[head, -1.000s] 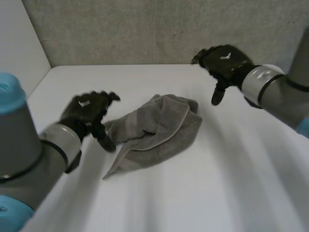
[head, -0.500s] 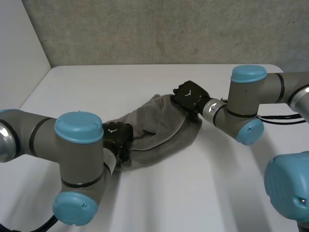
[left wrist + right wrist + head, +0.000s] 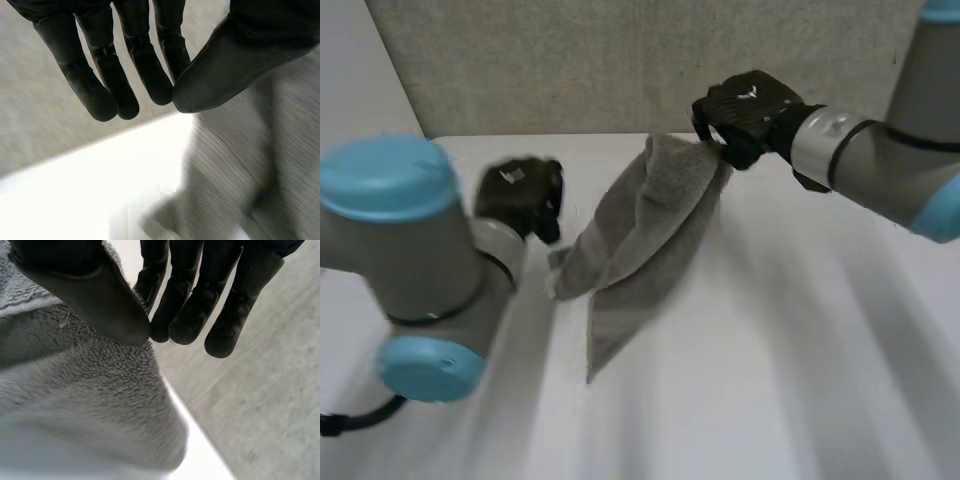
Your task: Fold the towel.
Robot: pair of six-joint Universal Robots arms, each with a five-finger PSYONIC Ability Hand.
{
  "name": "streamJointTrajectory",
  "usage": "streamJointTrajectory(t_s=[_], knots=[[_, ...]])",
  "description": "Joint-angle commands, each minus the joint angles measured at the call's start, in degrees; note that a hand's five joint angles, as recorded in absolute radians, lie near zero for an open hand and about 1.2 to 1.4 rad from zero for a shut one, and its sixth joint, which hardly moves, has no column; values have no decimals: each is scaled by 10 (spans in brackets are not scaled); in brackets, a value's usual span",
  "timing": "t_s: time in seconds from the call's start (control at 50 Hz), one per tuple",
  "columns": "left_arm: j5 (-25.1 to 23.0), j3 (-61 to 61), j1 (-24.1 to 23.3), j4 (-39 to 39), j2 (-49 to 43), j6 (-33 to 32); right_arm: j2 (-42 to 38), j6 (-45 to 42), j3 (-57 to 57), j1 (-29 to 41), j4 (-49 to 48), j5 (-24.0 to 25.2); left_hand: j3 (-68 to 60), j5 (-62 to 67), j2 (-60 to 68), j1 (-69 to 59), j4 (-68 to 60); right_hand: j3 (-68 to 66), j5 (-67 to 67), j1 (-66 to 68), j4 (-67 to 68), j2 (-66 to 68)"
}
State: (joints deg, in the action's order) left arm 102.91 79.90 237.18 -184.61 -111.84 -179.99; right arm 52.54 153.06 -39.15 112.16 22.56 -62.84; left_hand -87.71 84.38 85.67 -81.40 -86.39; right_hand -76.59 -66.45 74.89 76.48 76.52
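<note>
Above the tabletop [image 3: 790, 340], the right robot hand [image 3: 748, 112] pinches the towel [image 3: 645, 215] by its top edge between thumb and fingers, cloth hanging below it. Left robot hand [image 3: 520, 193] hovers just beside the towel's lower end, fingers straight, thumb at a fingertip, holding nothing.

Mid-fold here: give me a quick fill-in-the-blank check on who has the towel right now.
1. The right hand pinches the upper end of the ____ between thumb and fingers.
2. That cloth is ____ in colour.
3. It hangs down toward a ____ table.
Missing words: towel; grey; white.
</note>
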Motion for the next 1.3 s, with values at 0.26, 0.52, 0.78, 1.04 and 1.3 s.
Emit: streamJointTrajectory(t_s=[0.26, 0.52, 0.78, 1.04, 1.3], knots=[[-89, 148, 38, -2, 98, 6, 78, 10, -233, 5, 111, -15, 515, -582, -495, 452, 502, 172, 170, -155, -171, -171], [-101, 196, -22, -2, 100, 11, 114, 9, -230, -20, 42, -19, 555, -621, -534, 492, 541, 666, 665, -649, -665, -665], [-98, 203, -43, -42, 29, 12, 59, -164, -219, -39, 43, -11, 561, -628, -541, 498, 548, 653, 652, -636, -652, -653], [-98, 160, -53, -108, -59, 12, -14, -268, -217, -40, 14, 0, 733, -800, -712, 670, 720, 608, 606, -591, -607, -607], [-98, 103, -66, -117, -129, 11, -6, -207, -270, -38, -37, 57, 729, -796, -709, 666, 716, 567, 566, -550, -566, -567]])
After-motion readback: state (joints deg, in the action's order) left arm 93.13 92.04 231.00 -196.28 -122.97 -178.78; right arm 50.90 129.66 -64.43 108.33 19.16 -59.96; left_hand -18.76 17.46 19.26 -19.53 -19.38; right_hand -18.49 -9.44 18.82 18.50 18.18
